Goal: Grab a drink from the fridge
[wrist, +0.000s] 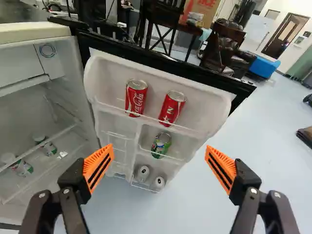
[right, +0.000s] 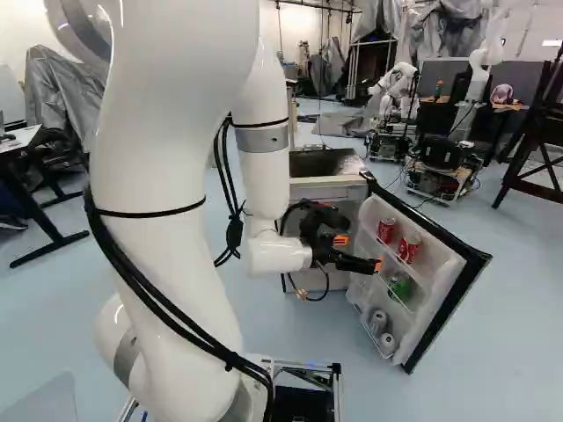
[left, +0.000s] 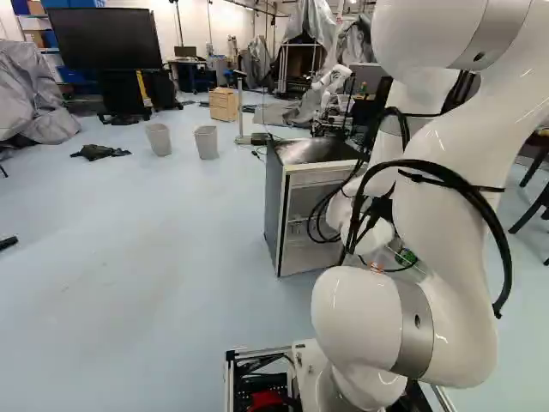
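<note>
Fridge [left: 273,206] with its door [right: 447,308] swung open, the door's inner face white and its border black. Upper door shelf [wrist: 111,73]: two upright red cans just apart. The first red can [wrist: 136,97] has a silvery lid and white script running along its height; the second red can [wrist: 172,108] bears white lettering and a small white mark under a similar lid. Middle door shelf [wrist: 178,146]: one green can [wrist: 161,145], its rim silvery. Bottom door shelf [wrist: 155,166]: two pale grey cans [wrist: 143,173], each with a dark mark on its top. Inside the cabinet, behind a clear rail, lie or stand two white-and-green containers [wrist: 47,147]; which of these cannot be told. The gripper [right: 359,252] is close to the door's inner side, its orange pads [wrist: 99,166] spread wide and touching nothing. In the wrist view, the cans appear ahead of it, between the two fingers.
</note>
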Controlling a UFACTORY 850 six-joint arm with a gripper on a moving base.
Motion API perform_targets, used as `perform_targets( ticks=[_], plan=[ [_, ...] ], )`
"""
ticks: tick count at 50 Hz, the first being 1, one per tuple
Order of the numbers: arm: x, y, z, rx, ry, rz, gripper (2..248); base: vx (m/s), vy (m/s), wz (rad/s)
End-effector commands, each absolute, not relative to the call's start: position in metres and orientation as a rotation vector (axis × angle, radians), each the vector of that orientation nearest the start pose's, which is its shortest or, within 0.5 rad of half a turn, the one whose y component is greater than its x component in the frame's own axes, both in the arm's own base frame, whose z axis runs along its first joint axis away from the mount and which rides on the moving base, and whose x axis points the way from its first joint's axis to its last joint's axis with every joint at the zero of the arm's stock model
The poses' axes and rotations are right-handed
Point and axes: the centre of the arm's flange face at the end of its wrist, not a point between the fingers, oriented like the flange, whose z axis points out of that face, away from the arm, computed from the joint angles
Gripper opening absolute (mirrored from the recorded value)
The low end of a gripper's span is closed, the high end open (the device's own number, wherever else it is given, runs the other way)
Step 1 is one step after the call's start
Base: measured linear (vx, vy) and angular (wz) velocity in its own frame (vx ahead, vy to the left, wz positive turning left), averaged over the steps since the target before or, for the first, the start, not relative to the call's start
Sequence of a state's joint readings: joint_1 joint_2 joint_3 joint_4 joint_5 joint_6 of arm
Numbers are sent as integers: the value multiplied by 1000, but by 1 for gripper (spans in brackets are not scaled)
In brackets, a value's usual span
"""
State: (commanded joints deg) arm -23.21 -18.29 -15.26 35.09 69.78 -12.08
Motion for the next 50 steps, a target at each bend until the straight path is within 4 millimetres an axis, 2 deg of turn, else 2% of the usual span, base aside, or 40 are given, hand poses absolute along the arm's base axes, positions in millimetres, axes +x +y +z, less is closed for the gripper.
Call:
perform_targets(
  ticks=[50],
  plan=[
    [323, -179, 261, 2004, -814, 1221, 247, 0, 0, 0]
  ],
)
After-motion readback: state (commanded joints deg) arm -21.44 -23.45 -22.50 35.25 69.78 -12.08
